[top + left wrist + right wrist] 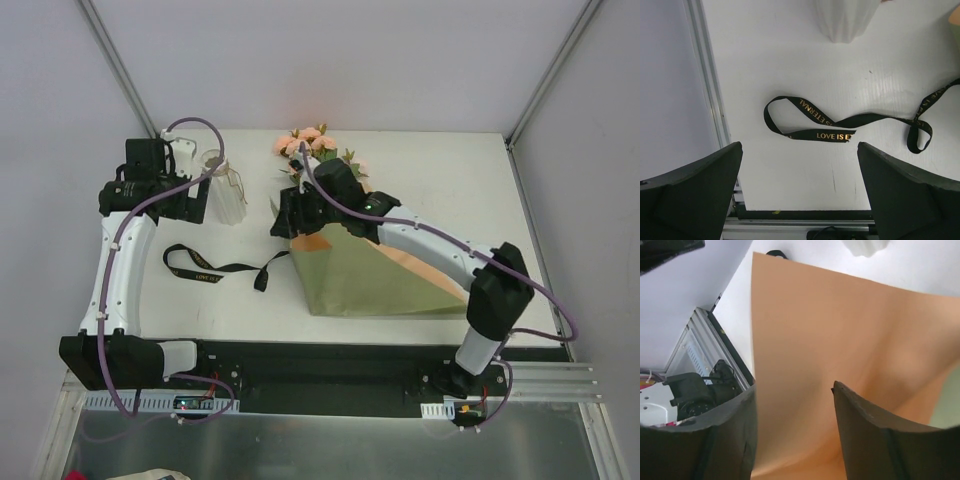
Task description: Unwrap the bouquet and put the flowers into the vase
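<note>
- Across the middle of the white surface point(420, 170), the bouquet's wrapping paper point(360, 280) lies fanned open. It is olive-green outside, with its tan-orange inner face showing near the far end.
- At the far tip of the paper, the flowers point(308, 143) lie as a cluster of peach-pink roses with green leaves. Their stems are hidden under the right arm.
- Judging from this, the step in hand is freeing the stems from the paper. It would go best with a grip low on the bunched stems, not on the sheet, and a lift straight away from the paper so the blooms do not snag.
- Left of the roses, the vase point(226, 190) stands upright, well apart from the paper. Steadying it would help when the stems come across.
- Near the front, the black ribbon point(215, 268) lies loose and already untied.
- Over the tan-orange inner face, the right pincer point(792, 390) is partly open with a clear gap between its fingers. Nothing looks pinched, and whether it touches the paper cannot be told.
- Just beside the vase, the left pincer point(800, 150) is spread fully wide and holds nothing.
</note>
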